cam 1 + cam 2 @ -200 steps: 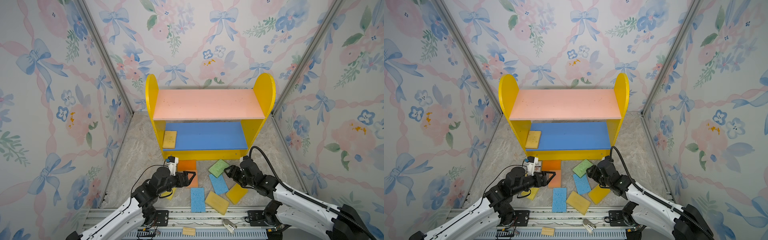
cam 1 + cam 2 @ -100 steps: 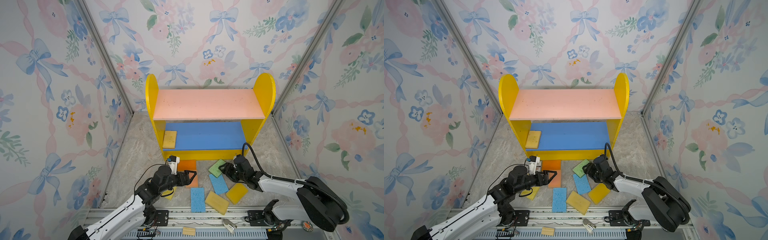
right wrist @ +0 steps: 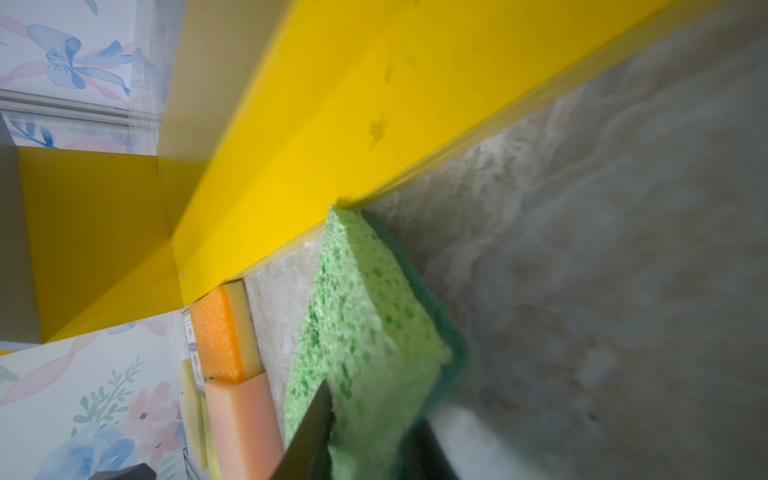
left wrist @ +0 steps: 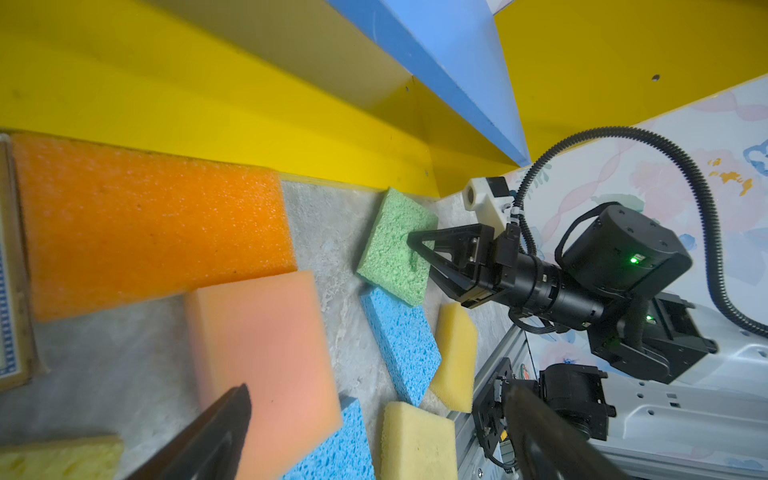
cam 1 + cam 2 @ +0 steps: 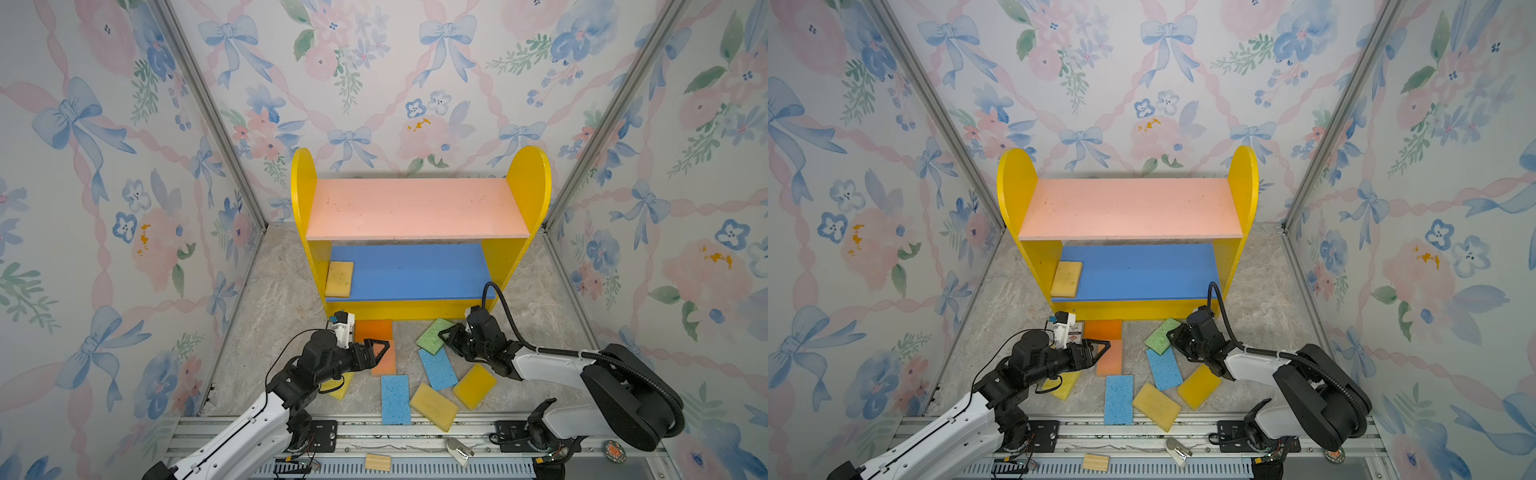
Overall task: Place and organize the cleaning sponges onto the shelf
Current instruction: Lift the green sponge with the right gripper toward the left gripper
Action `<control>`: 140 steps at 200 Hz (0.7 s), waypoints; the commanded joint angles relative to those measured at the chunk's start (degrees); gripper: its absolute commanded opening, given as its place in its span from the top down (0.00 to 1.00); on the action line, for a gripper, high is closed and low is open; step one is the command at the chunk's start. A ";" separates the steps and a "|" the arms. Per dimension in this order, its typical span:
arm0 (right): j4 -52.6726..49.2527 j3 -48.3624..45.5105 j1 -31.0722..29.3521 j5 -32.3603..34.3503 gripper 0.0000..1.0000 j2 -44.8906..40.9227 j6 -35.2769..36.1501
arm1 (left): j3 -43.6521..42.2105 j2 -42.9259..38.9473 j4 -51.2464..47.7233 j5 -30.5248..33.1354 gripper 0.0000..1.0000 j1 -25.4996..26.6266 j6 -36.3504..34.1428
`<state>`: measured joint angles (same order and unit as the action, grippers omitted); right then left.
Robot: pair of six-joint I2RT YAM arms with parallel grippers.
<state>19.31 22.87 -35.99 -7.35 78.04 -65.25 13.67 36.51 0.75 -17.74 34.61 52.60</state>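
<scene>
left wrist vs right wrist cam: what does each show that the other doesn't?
Left wrist only: the whole right claw from outside, pinching the green sponge; the blue sponges; the blue lower board.
Right wrist only: that sponge's dark green backing, close up.
Both: the green sponge, orange sponge, peach sponge and the shelf's yellow front rail.

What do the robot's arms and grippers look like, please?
The left arm and right arm have white shells and black joints. The left gripper and right gripper are black with open triangular-frame fingers, each with a white camera mount. A ribbed black hose loops along the right arm; a thin black cable arcs over the left. Green lights glow on the right arm's joints.
</scene>
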 commanded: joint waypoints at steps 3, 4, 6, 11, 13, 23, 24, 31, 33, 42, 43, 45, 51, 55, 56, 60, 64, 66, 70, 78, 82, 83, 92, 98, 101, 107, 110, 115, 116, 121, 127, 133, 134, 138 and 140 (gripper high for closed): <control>-6.91 4.03 0.39 -1.28 0.77 -4.43 4.68 | -0.37 -1.24 0.30 -2.14 0.02 -0.60 0.58; -7.31 4.20 0.39 -1.35 0.77 -4.50 4.86 | -0.38 -1.39 0.26 -2.22 0.02 -0.64 0.58; -7.92 4.59 0.39 -1.59 0.77 -4.79 5.31 | -0.33 -1.43 0.29 -2.35 0.02 -0.65 0.58; -9.91 5.73 0.39 -2.51 0.77 -5.28 6.33 | -0.20 -1.74 0.30 -2.74 0.02 -0.67 0.58; -10.57 6.03 0.39 -2.93 0.77 -5.49 6.67 | -0.11 -1.76 0.30 -2.92 0.02 -0.66 0.58; -13.53 7.83 0.27 -5.24 0.77 -6.38 8.23 | 0.09 -1.76 0.29 -3.86 0.02 -0.76 0.92; -13.83 7.90 0.24 -5.45 0.77 -6.48 8.31 | 0.11 -1.73 0.30 -3.96 0.02 -0.76 0.97; -15.75 8.80 0.22 -7.08 0.77 -7.07 9.07 | 0.27 -3.85 0.28 -4.51 0.02 -0.87 1.41; -16.33 8.97 0.17 -7.44 0.77 -7.32 9.26 | 0.29 -4.07 0.30 -4.68 0.02 -0.91 1.55; -18.95 10.02 0.05 -9.43 0.78 -8.29 10.36 | 0.57 -4.74 0.30 -5.27 0.02 -1.12 2.05; -19.17 10.14 0.00 -9.61 0.79 -8.40 10.47 | 0.61 -4.76 0.30 -5.37 0.02 -1.12 2.11; -19.72 10.28 -0.08 -9.81 0.79 -8.69 10.67 | 0.69 -4.91 0.26 -5.44 0.02 -1.19 2.14; -21.14 10.72 -0.30 -10.39 0.80 -9.57 11.32 | 0.89 -5.16 0.30 -5.86 0.02 -1.36 2.37; -21.87 11.05 -0.74 -10.90 0.80 -10.13 11.82 | 1.06 -5.15 0.33 -6.25 0.02 -1.41 2.48; -22.04 11.09 -0.84 -11.09 0.80 -10.29 11.86 | 1.12 -5.19 0.36 -6.39 0.02 -1.40 2.50; -22.60 11.48 -1.17 -11.78 0.81 -10.87 12.39 | 1.23 -5.22 0.46 -6.69 0.02 -1.55 2.56; -23.09 11.99 -1.58 -12.61 0.80 -11.26 12.89 | 1.39 -5.11 0.50 -7.00 0.02 -1.55 2.59; -23.40 12.28 -1.77 -13.02 0.81 -11.53 13.18 | 1.39 -5.13 0.48 -7.15 0.02 -1.56 2.66; -23.90 12.89 -2.29 -13.55 0.80 -12.05 13.65 | 1.45 -4.99 0.69 -7.36 0.02 -1.56 2.75; -25.14 14.19 -3.58 -14.43 0.80 -12.65 14.80 | 1.40 -4.87 1.16 -7.76 0.03 -1.64 3.17; -25.55 15.03 -4.36 -15.15 0.81 -12.86 15.33 | 1.26 -4.76 1.85 -8.29 0.02 -1.65 3.56; -25.59 15.19 -4.57 -15.37 0.81 -12.84 15.46 | 1.18 -4.68 2.13 -8.46 0.02 -1.61 3.74; -25.60 17.01 -6.28 -18.24 0.80 -12.46 16.84 | 0.37 -4.59 5.16 -10.05 0.03 -1.63 5.62; -25.55 18.26 -7.57 -19.87 0.80 -12.01 17.78 | -0.28 -4.51 7.62 -11.02 0.03 -1.65 7.27; -25.60 18.79 -8.29 -20.44 0.80 -11.84 18.19 | -0.51 -4.50 8.93 -11.42 0.04 -1.65 8.09; -25.93 20.14 -9.81 -21.05 0.80 -11.39 19.27 | -0.99 -4.55 11.17 -12.04 0.04 -1.65 9.49; -26.04 20.72 -10.53 -21.23 0.80 -11.18 19.81 | -1.21 -4.58 12.29 -12.28 0.04 -1.65 10.08; -26.15 21.65 -11.64 -21.42 0.80 -10.90 20.64 | -1.36 -4.56 13.75 -12.60 0.04 -1.65 10.83; -26.11 21.80 -11.87 -21.45 0.80 -10.85 20.71 | -1.36 -4.59 13.97 -12.64 0.05 -1.65 10.93; -25.95 22.51 -12.81 -21.57 0.80 -10.52 21.26 | -1.30 -4.60 15.47 -12.99 0.05 -1.63 11.47; -25.39 23.41 -13.65 -21.71 0.80 -10.00 21.62 | -1.32 -4.59 17.25 -13.48 0.06 -1.60 12.00; -24.33 23.96 -14.19 -22.06 0.80 -9.49 21.58 | -1.16 -4.37 18.88 -14.14 0.06 -1.65 12.52; -24.15 24.01 -14.24 -22.21 0.80 -9.36 21.53 | -1.09 -4.36 19.08 -14.20 0.06 -1.65 12.61; -23.17 24.27 -14.53 -22.78 0.80 -8.98 21.41 | -0.86 -4.12 19.57 -14.50 0.07 -1.63 12.78; -22.69 24.38 -14.57 -23.08 0.80 -8.72 21.31 | -0.71 -3.98 19.62 -14.58 0.07 -1.62 12.72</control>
<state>-4.23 44.31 -48.42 -26.06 67.31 -47.40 13.08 31.99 11.35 -28.47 33.34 61.67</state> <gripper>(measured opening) 0.199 0.940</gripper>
